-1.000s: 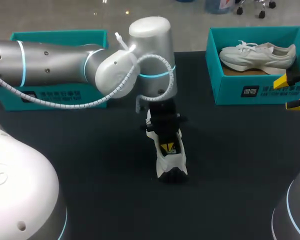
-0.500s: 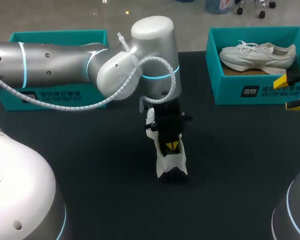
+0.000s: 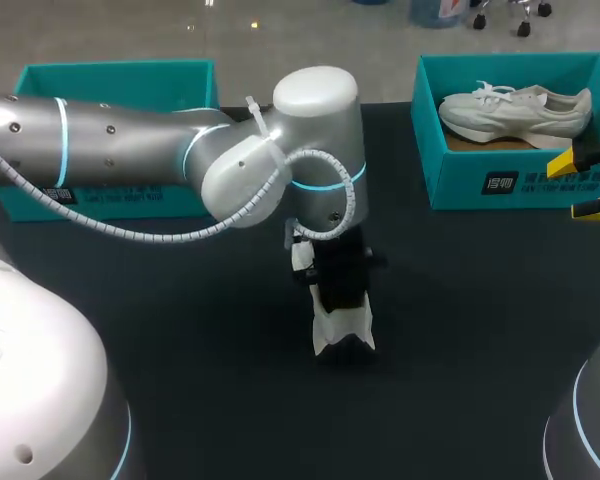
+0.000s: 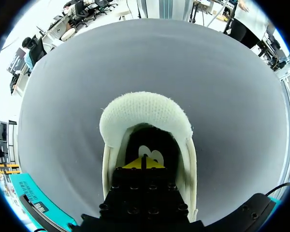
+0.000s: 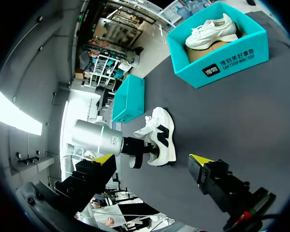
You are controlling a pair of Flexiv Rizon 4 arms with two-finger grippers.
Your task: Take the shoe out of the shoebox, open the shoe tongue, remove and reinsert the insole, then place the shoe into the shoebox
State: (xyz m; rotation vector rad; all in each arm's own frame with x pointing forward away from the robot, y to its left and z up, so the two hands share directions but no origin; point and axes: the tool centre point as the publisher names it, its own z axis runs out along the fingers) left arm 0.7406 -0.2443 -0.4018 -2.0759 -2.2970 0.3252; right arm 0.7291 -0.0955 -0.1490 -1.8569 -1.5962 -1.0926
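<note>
A white shoe (image 3: 344, 328) stands on the dark table, its sole's end toward the camera. My left arm reaches to the middle, and my left gripper (image 3: 341, 288) points down into the shoe's opening. In the left wrist view my left gripper (image 4: 144, 163) is shut, its yellow tips pressed together inside the shoe (image 4: 146, 114), just above the dark insole (image 4: 153, 152) with a white mark. I cannot tell whether the tips pinch the insole. My right gripper (image 3: 577, 188) hangs open at the right edge, far from the shoe (image 5: 160, 133); nothing is between the fingers of my right gripper (image 5: 152, 160).
A teal shoebox (image 3: 470, 180) at the back right holds a second white shoe (image 3: 513, 109). Another teal box (image 3: 110, 75) stands at the back left, partly behind my left arm. Both boxes also show in the right wrist view, the shoebox (image 5: 222, 63) and the left box (image 5: 128, 98).
My left arm has shifted a little right and lower. Its yellow tips, seen over the shoe's opening before, are now hidden from the head camera. My right gripper has not moved.
</note>
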